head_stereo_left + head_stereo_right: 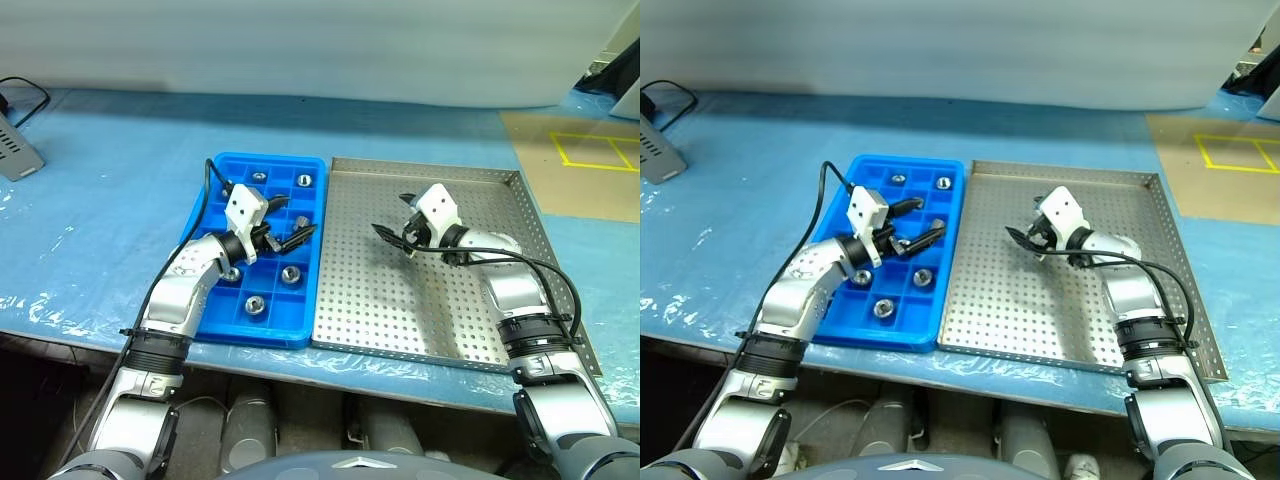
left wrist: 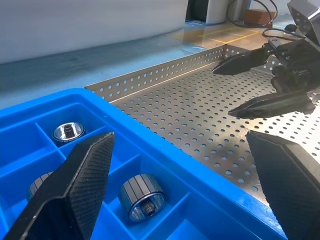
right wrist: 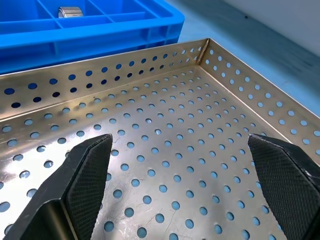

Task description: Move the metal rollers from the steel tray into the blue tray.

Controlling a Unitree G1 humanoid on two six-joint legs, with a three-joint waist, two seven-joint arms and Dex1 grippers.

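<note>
The steel tray [image 1: 430,300], right of centre in the head view, looks bare of metal rollers [image 1: 256,305]; those visible sit in compartments of the blue tray [image 1: 215,165] beside it. Left claw [image 1: 290,225] and right claw [image 1: 395,232] hover released, empty. The transfer seems finished.

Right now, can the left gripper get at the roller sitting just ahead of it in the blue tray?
Probably yes. The left gripper hangs open over the blue tray, and the metal roller lies uncovered in its compartment just ahead of the fingers, with nothing between them.
</note>
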